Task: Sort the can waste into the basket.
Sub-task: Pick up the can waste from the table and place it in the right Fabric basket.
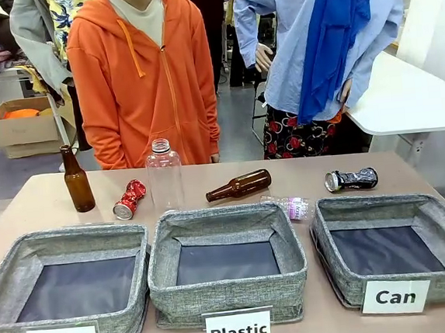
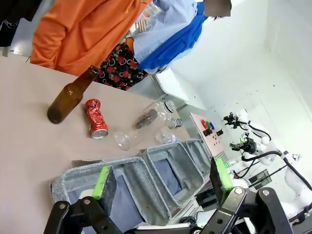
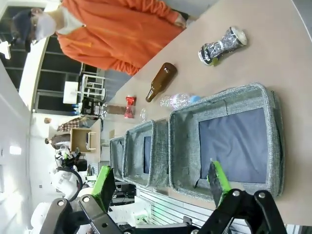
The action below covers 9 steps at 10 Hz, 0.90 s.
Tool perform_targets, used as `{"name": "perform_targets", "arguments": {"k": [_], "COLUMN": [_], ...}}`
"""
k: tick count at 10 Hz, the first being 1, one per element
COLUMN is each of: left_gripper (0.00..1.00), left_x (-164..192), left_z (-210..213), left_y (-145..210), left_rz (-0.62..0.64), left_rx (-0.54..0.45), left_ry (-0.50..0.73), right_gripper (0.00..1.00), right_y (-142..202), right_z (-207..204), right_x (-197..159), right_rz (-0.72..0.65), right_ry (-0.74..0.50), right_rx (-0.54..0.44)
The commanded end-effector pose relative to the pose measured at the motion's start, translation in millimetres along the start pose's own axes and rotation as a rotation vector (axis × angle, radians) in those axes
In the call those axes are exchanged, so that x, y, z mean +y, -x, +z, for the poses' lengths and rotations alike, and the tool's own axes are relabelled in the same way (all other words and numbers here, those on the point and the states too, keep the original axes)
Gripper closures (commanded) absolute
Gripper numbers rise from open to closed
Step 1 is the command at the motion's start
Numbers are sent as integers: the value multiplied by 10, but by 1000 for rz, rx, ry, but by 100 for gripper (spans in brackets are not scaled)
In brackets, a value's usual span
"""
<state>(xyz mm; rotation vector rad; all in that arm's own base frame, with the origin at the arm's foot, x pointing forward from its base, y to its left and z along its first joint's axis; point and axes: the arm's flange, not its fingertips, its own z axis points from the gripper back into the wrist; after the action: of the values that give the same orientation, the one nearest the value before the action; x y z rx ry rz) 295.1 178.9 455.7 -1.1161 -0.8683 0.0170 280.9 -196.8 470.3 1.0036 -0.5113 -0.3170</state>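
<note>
From here I see the three baskets in a row along the near edge of the table (image 1: 31, 203), each with its white label at the front, and narrow gaps between their walls. Behind them a strip of bare tabletop runs to the far edge, where a person (image 1: 145, 80) in an orange hoodie stands left of centre. The far right corner of the table lies open.

The "Can" basket (image 1: 389, 205) is the rightmost. The dark can (image 1: 351, 179) lies on its side just behind that basket's far rim, apart from it. The red can (image 1: 129, 199) lies well to the left, between the upright brown bottle (image 1: 76, 180) and the upright clear bottle (image 1: 165, 175), just behind the far right corner of the "Bottle" basket (image 1: 65, 241). A second brown bottle (image 1: 239, 185) lies behind the "Plastic" basket (image 1: 219, 217), and a small clear bottle (image 1: 288, 206) lies by the gap between that basket and the "Can" one.

All three baskets show their dark lining across the whole floor.

My left gripper (image 2: 162, 175) is held back from the "Bottle" basket, jaws spread wide, nothing between the pads. My right gripper (image 3: 161, 179) is held clear of the "Can" basket, likewise wide apart and holding nothing
</note>
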Motion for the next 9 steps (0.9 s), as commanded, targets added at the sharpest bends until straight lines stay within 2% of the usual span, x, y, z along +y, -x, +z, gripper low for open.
{"name": "perform_targets", "arguments": {"k": [1, 4, 5, 6, 8, 9], "left_gripper": [0, 0, 0, 0, 0, 0], "left_x": [23, 23, 23, 23, 23, 23], "left_z": [-30, -30, -30, -30, -30, -30], "left_y": [-31, -31, -31, -31, -31, -31], "left_rz": [-28, -28, -28, -28, -28, -28], "left_rx": [-16, -16, -16, -16, -16, -16], "left_ry": [15, 15, 15, 15, 15, 15], "right_gripper": [0, 0, 0, 0, 0, 0], "right_y": [-42, -290, -352, -370, -319, -277], "right_z": [-241, -1137, -1392, -1607, -1897, -1895], "right_x": [194, 788, 875, 960, 1054, 1079], "right_rz": [86, 225, 252, 301, 377, 425], "right_ry": [120, 534, 658, 713, 818, 808], "right_rx": [94, 305, 333, 377, 392, 337]}}
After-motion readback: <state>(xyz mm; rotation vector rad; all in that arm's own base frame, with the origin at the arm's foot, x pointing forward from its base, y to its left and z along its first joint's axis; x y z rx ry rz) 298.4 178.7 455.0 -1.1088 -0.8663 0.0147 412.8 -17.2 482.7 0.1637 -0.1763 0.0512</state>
